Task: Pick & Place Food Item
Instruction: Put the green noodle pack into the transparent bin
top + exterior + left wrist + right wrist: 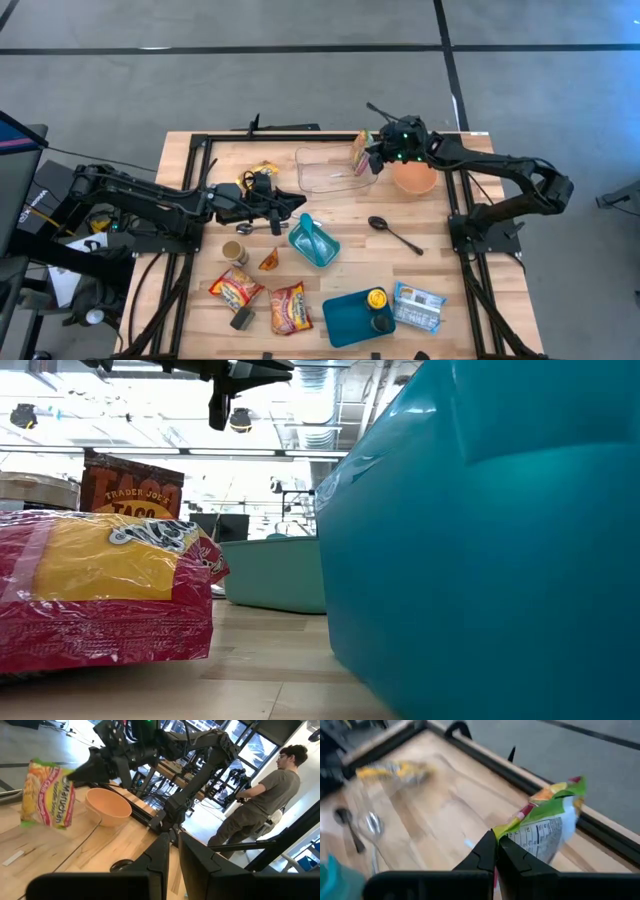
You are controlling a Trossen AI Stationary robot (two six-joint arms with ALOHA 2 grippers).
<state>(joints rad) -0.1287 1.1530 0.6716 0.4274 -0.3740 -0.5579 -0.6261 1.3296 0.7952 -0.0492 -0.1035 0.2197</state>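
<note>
Right gripper (496,851) pinches a ramen packet (547,827) by its edge, so it dangles beneath, apparently over the clear container (335,170) for dropping in. Left gripper (171,851) waits nearly closed, empty.

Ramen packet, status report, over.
Right gripper shut on ramen packet, lifted over clear container. Left gripper shut, empty, mid-table. Path unobstructed.

Robotics lab: wooden bench (350,215) on grey concrete floor (300,90), exposed ceiling ducts (330,385), more rigs behind.
</note>
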